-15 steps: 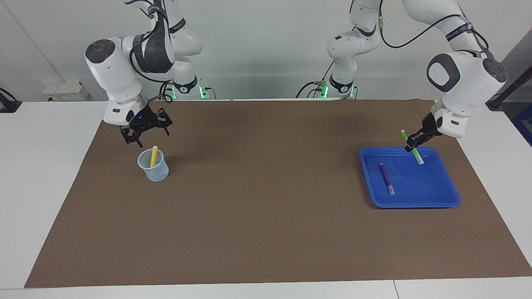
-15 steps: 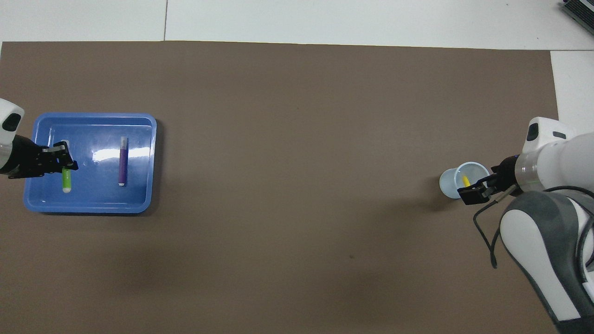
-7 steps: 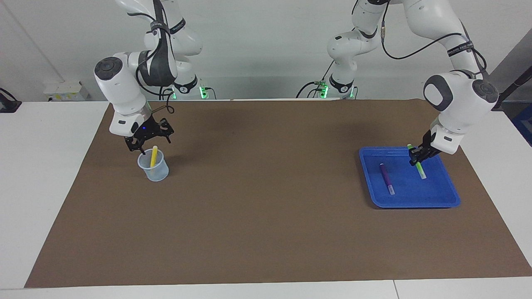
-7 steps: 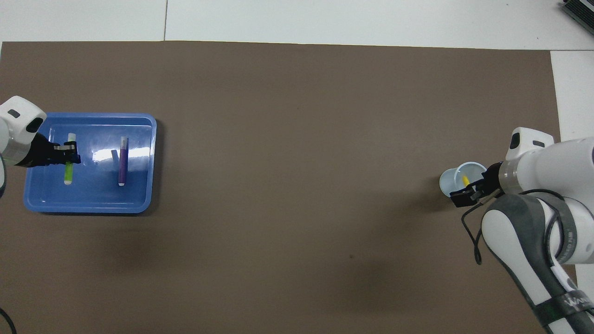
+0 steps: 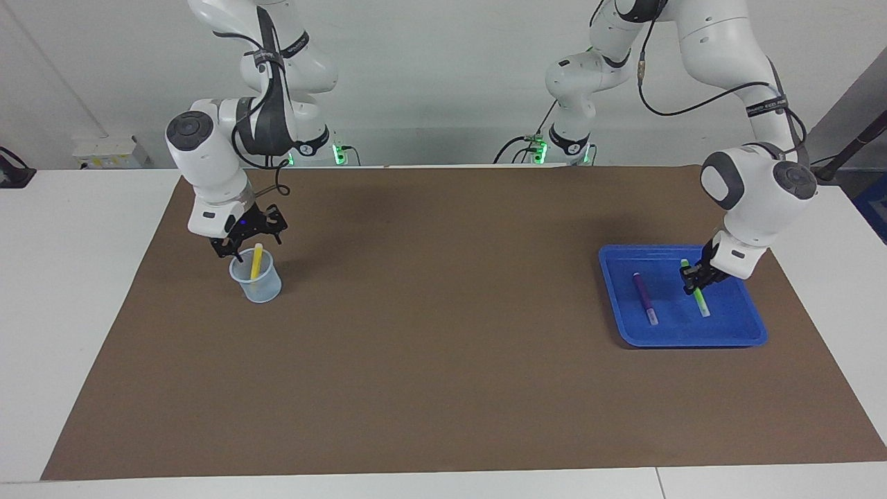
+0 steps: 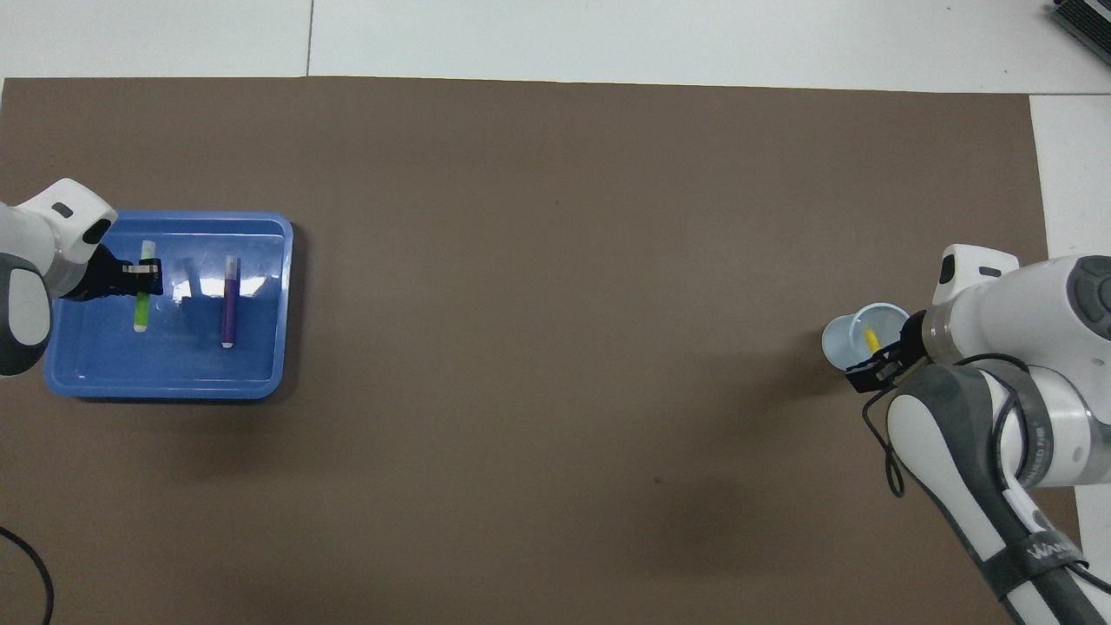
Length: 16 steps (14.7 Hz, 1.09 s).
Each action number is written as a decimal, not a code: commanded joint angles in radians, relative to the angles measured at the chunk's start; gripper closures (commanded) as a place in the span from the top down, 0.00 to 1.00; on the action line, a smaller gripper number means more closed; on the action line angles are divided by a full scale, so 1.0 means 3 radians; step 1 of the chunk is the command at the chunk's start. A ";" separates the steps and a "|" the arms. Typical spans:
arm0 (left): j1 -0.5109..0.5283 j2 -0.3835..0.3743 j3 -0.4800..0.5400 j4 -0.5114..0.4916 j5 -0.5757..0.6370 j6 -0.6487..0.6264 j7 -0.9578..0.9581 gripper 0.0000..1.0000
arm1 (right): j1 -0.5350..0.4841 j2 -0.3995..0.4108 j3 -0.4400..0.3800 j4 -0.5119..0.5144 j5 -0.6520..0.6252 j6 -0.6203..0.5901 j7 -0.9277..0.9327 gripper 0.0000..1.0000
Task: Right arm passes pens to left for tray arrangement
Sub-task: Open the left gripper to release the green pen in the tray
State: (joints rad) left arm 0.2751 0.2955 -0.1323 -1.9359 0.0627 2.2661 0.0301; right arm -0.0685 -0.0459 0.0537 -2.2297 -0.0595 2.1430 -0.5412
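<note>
The blue tray [image 5: 682, 340] lies toward the left arm's end of the table. The purple pen [image 5: 644, 299] lies flat in it. My left gripper [image 5: 693, 275] is low in the tray, shut on the green pen [image 5: 700, 299], which slants down to the tray floor beside the purple pen. In the overhead view the tray [image 6: 260, 382], the green pen [image 6: 141, 304], the purple pen [image 6: 229, 299] and the left gripper [image 6: 143, 271] all show. The yellow pen [image 5: 256, 260] stands in a translucent cup [image 5: 258, 285]. My right gripper [image 5: 253, 242] is open just above the cup, around the pen's top.
A brown mat [image 5: 443, 360] covers most of the white table. The cup [image 6: 846, 340] with the yellow pen [image 6: 871, 338] sits toward the right arm's end, with the right gripper [image 6: 875, 366] over its near rim.
My left gripper came down into the tray with the green pen, bringing it close beside the purple pen. My right gripper dropped lower over the cup, onto the yellow pen's top.
</note>
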 commanded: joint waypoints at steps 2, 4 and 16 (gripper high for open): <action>0.0039 0.0145 -0.0035 0.0102 0.0088 0.0136 0.0048 0.00 | -0.0038 -0.0016 0.0036 -0.0028 -0.0124 -0.0031 0.0071 0.88; 0.0034 0.0232 -0.0035 0.0072 0.0082 0.0284 0.0043 0.00 | -0.0038 -0.0026 0.0036 -0.0028 -0.0169 -0.0112 0.0071 0.82; 0.0055 0.0242 -0.0035 0.0025 0.0082 0.0377 0.0007 1.00 | -0.0012 -0.0036 0.0036 -0.0002 -0.0241 -0.0297 0.0045 0.57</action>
State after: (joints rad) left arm 0.2793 0.3696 -0.1340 -1.9285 0.0666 2.3716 0.0378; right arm -0.0674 -0.0447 0.0579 -2.2290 -0.1013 2.0705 -0.5407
